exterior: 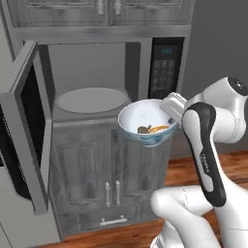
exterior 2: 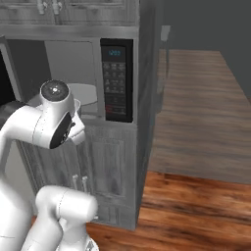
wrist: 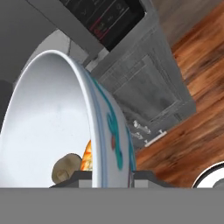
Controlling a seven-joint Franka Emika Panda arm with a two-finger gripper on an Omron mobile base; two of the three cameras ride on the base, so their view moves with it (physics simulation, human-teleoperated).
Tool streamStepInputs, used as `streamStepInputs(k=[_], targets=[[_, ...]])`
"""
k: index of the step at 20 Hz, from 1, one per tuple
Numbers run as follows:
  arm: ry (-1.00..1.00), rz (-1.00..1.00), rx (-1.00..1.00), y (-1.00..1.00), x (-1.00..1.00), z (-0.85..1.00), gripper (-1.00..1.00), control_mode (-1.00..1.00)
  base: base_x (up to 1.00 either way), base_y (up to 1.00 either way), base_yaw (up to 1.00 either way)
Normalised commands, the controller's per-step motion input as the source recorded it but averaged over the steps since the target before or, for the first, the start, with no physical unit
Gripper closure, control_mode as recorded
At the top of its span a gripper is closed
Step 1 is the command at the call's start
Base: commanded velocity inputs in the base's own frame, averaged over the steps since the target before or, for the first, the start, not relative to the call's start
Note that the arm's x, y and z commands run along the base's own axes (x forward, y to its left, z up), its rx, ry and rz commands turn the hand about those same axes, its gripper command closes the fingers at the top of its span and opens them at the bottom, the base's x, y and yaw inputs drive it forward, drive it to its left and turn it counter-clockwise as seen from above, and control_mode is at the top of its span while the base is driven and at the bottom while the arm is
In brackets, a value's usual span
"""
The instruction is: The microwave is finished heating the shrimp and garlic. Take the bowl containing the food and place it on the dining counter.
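The microwave (exterior: 164,68) stands with its door (exterior: 26,121) swung wide open to the left. Its grey turntable plate (exterior: 91,100) lies bare inside. The white bowl (exterior: 145,123) with the blue pattern hangs in the air just outside the cavity, at its right front, tilted a little. My gripper (exterior: 169,117) is shut on the bowl's right rim. The shrimp and garlic (exterior: 151,129) lie at the bottom of the bowl. In the hand view the bowl's rim (wrist: 94,127) runs between my fingers and the morsels (wrist: 70,166) show inside. The dining counter is in view.
Grey wooden cabinet doors (exterior: 114,169) with bar handles sit under the microwave, and more cabinets (exterior: 106,9) hang above it. The open door juts out at the left. A wooden floor (exterior 2: 196,147) stretches away to the right of the cabinet column (exterior 2: 144,122).
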Motion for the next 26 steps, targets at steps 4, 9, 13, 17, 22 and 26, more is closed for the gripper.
streamStepInputs(k=[4, 9, 13, 17, 22, 26], targets=[[0.00, 0.00, 0.00, 0.00, 0.00, 0.00, 1.00, 1.00, -0.67, -0.87, 0.33], [0.00, 0.00, 0.00, 0.00, 0.00, 0.00, 1.00, 1.00, -0.81, -0.52, 0.79], [0.00, 0.00, 0.00, 0.00, 0.00, 0.00, 1.00, 1.00, -0.41, -0.10, 0.99], [0.00, 0.00, 0.00, 0.00, 0.00, 0.00, 1.00, 1.00, -0.02, 0.00, 1.00], [0.00, 0.00, 0.00, 0.00, 0.00, 0.00, 1.00, 1.00, 0.00, 0.00, 0.97], [0.00, 0.00, 0.00, 0.00, 0.00, 0.00, 1.00, 1.00, 0.01, 0.03, 0.96]])
